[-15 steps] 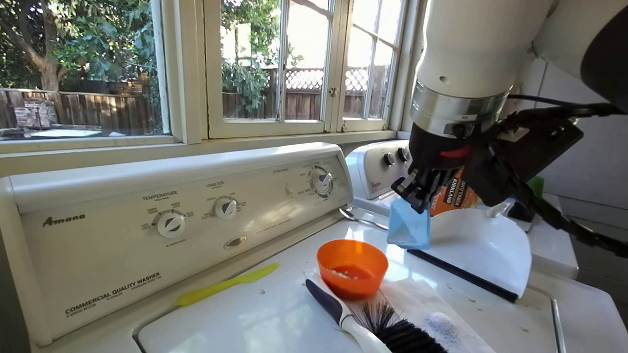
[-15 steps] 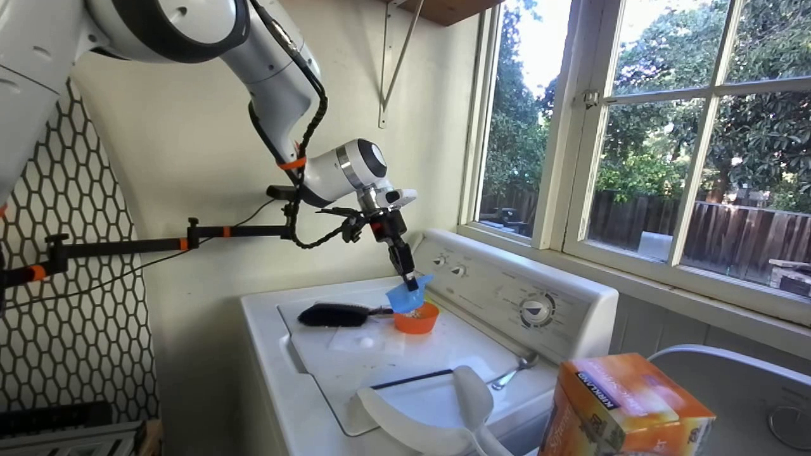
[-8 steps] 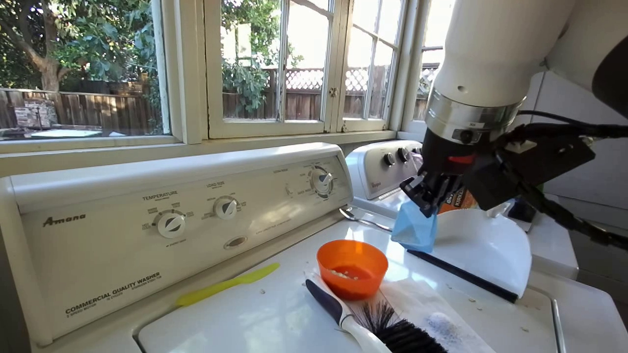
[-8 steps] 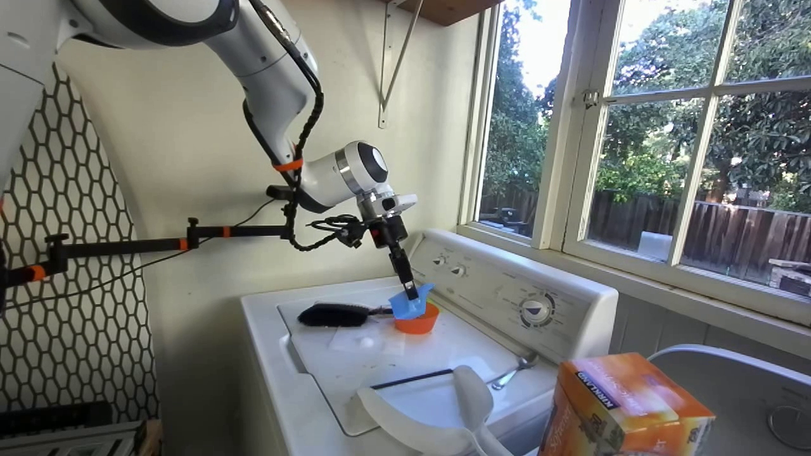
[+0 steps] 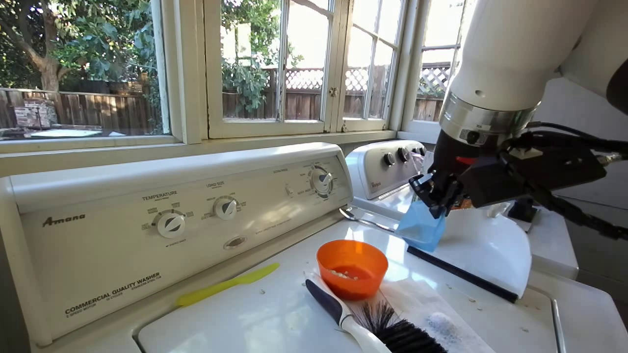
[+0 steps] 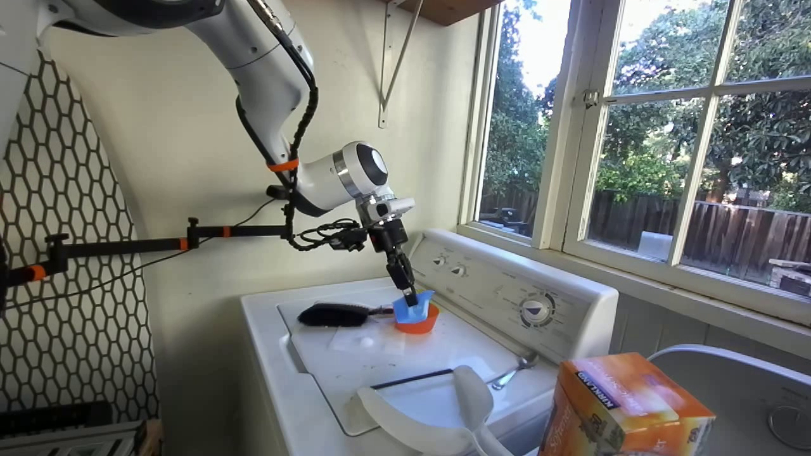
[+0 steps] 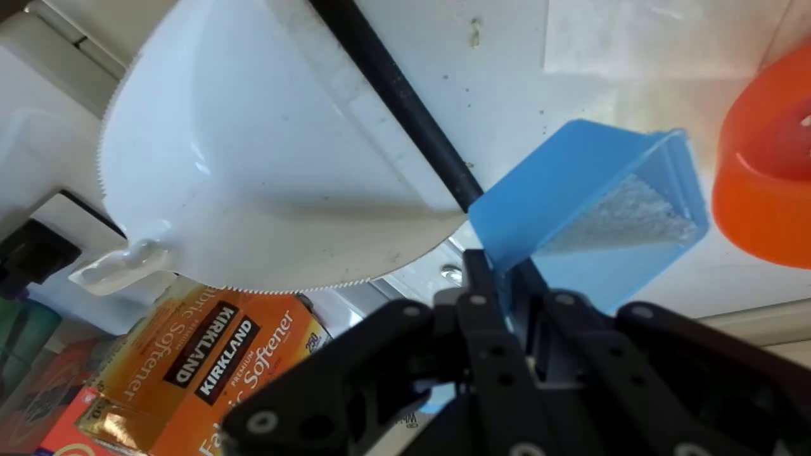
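My gripper [image 7: 502, 269] is shut on a thin edge of a translucent blue scoop [image 7: 538, 183]. White grainy stuff [image 7: 627, 212] lies inside the scoop, which hangs tilted above the white washer lid. In an exterior view the scoop [image 5: 417, 233] appears between an orange bowl [image 5: 351, 267] and a white dustpan [image 5: 485, 245]. From another side, the gripper [image 6: 410, 299] and scoop cover part of the bowl [image 6: 417, 327]. A few pale bits lie in the bowl. The wrist view shows the bowl [image 7: 766, 215] cut off by the right edge, apart from the scoop.
A black-bristled brush [image 5: 412, 338] lies beside the bowl, partly over white paper [image 5: 422, 304]. A yellow knife [image 5: 228, 284] and a spoon [image 5: 365, 220] lie near the washer's control panel [image 5: 265, 211]. An orange softener box [image 6: 624, 405] stands beyond the dustpan. Crumbs dot the lid.
Holding the scoop, the gripper has shifted away from the orange bowl towards the dustpan and come slightly lower. The scoop's tilt has altered a little. The other objects have stayed put.
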`<state>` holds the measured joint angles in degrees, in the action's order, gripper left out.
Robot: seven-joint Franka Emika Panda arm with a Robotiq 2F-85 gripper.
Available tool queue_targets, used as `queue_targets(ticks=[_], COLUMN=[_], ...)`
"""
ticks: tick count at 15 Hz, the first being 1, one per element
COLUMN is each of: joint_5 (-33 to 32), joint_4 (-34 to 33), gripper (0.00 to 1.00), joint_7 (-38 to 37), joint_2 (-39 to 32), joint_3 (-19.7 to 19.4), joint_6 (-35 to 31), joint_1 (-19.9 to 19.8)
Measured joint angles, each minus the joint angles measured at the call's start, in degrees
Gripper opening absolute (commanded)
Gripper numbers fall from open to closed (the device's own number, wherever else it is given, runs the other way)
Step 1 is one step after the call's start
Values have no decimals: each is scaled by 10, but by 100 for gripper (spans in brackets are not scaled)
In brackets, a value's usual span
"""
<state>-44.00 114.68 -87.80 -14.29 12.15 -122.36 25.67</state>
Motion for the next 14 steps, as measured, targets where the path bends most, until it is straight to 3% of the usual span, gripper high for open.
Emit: queue_targets(ticks=[6,7,14], joint_5=[0,0,0], joint_4=[7,8,4], gripper=[12,3,3], joint_7=[-9,-9,-44], joint_2=[6,6,5], joint_3=[1,1,-1], joint_6=[-1,-1,-1], joint_1=[-1,-1,-16])
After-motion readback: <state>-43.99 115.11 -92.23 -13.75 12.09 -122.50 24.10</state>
